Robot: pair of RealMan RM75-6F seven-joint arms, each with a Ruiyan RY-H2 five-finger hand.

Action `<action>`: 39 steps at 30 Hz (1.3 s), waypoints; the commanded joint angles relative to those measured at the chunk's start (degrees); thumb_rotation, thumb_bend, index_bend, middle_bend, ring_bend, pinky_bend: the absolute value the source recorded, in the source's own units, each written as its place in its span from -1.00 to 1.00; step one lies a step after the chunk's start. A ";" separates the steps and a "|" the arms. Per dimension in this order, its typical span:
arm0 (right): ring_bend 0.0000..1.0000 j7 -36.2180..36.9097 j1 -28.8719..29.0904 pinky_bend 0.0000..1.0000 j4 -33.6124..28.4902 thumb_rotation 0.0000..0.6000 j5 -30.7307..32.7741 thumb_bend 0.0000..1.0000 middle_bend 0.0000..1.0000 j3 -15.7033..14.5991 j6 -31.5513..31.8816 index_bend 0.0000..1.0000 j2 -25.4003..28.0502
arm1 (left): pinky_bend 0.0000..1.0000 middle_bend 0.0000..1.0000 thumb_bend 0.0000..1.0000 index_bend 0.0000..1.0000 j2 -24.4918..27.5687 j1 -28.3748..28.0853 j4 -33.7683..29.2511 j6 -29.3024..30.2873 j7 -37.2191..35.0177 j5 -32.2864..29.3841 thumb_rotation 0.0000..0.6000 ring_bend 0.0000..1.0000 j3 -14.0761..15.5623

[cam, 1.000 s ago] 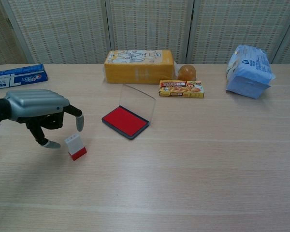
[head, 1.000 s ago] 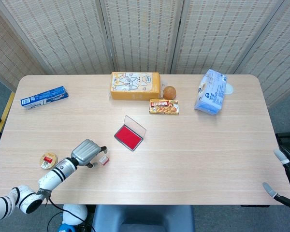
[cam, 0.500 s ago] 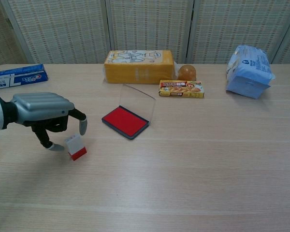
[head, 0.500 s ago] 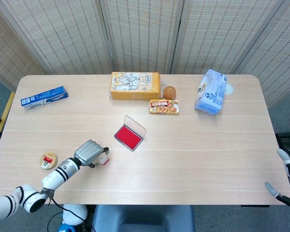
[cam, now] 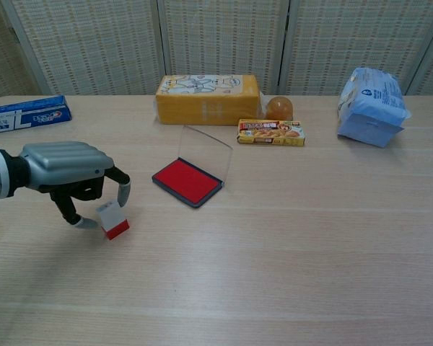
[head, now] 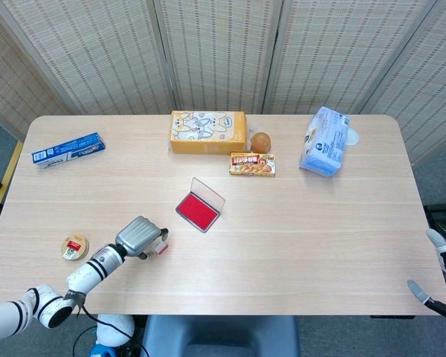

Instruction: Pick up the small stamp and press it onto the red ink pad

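The small stamp (head: pixel 160 245) (cam: pixel 112 219), white on top with a red base, stands on the table near the front left. My left hand (head: pixel 139 236) (cam: pixel 65 162) hovers right over it, fingers curled down on either side. The thumb tip touches the stamp's left side and another fingertip (cam: pixel 123 190) sits just above its right corner. The stamp still rests on the wood. The red ink pad (head: pixel 198 210) (cam: pixel 187 180) lies open to the right of it, its clear lid raised. Only a few spread fingers of my right hand (head: pixel 431 268) show at the right edge, holding nothing.
A yellow box (head: pixel 208 132), an orange ball (head: pixel 261 140) and a small snack box (head: pixel 252 163) sit behind the pad. A blue pack (head: pixel 324 140) is at the back right, a blue carton (head: pixel 68 149) at the back left. A round tin (head: pixel 74 246) lies left of my hand.
My left hand moved right and down over the stamp, and its fingers closed in around it. The stamp stayed in place.
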 commanded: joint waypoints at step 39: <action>-1.00 0.42 0.16 -1.00 0.29 1.00 -0.04 -0.56 -1.00 0.15 -0.07 -1.00 0.09 | 0.15 1.00 -0.43 0.54 5.27 -0.52 -6.72 -0.59 -0.69 -5.34 1.00 0.88 -1.64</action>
